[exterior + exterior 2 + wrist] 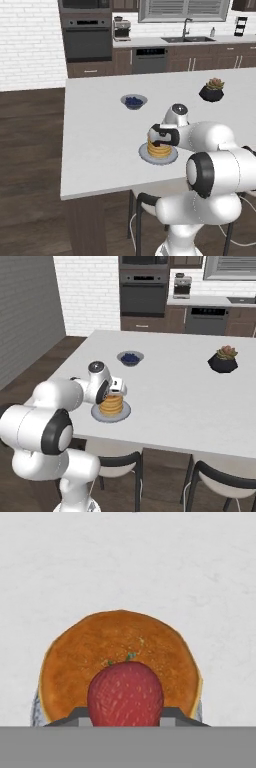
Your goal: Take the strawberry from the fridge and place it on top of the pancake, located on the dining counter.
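Observation:
In the hand view a red strawberry (125, 694) sits between the two dark fingertips, my gripper (126, 716) shut on it. Right behind it lies the golden-brown top of the pancake (120, 647). From the base views, the gripper (161, 136) (116, 390) hangs just over the pancake (159, 150) (111, 405), which rests on a small grey plate (171, 159) (96, 415) near the front of the white dining counter (100, 130) (175, 396). Whether the strawberry touches the stack I cannot tell. The fridge is out of view.
A grey bowl of dark blue berries (133, 102) (130, 358) stands behind the plate. A potted succulent (212, 90) (223, 360) sits farther right. Black-framed stools (145, 200) (220, 476) are tucked under the counter's near edge. Oven and sink worktop (185, 39) line the back wall.

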